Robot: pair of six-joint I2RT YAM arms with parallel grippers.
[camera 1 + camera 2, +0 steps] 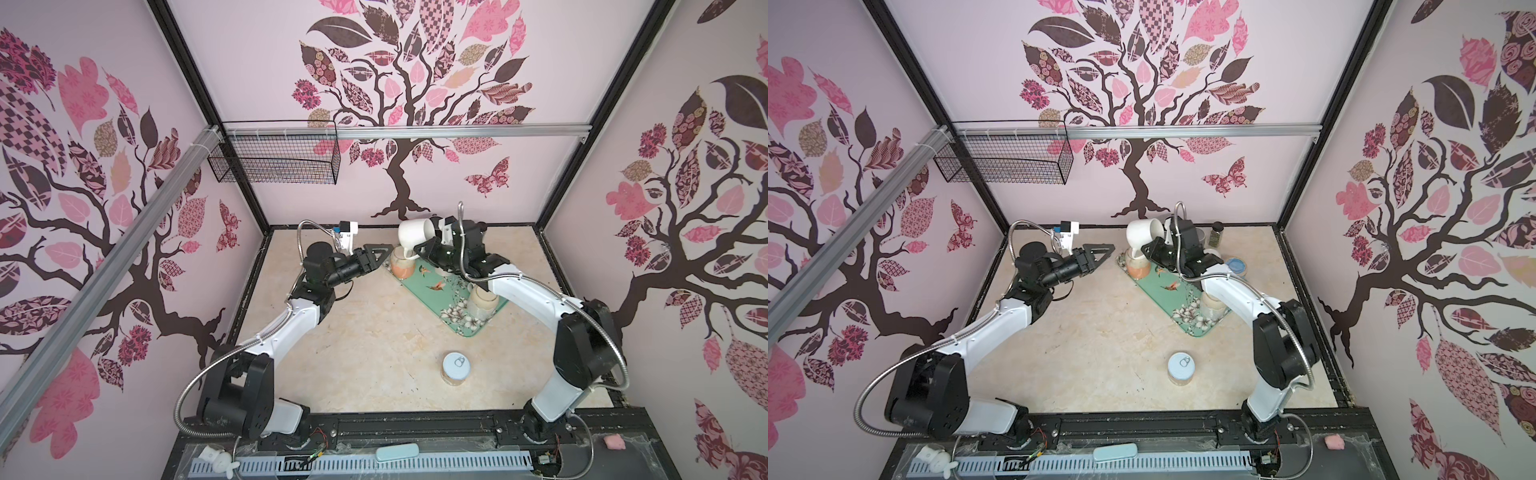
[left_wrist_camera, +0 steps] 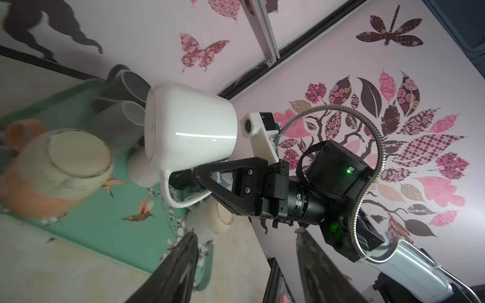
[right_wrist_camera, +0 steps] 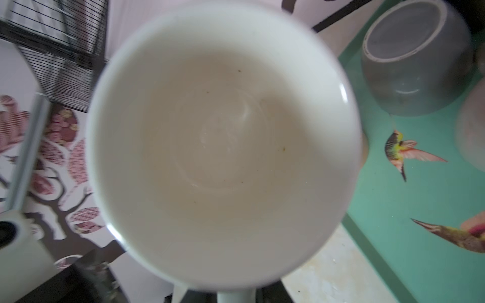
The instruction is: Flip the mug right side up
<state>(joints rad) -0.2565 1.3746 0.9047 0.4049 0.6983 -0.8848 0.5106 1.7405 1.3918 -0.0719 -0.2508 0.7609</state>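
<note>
I have the white mug [image 1: 417, 232] in the air over the far end of the green tray [image 1: 419, 286], lying on its side, mouth facing the right arm's wrist. The right gripper [image 2: 202, 181] is clamped on its handle. The left gripper [image 1: 388, 249] hangs just beside the tray with its fingers apart and nothing between them. I judge this to be the middle of the turn: the mug is off the tray but not yet mouth-up. Next I would roll the right wrist until the rim faces up, then lower the mug onto a bare patch (the upturned orange-and-cream mug [image 1: 402, 264] sits right below, so I need clearance).
</note>
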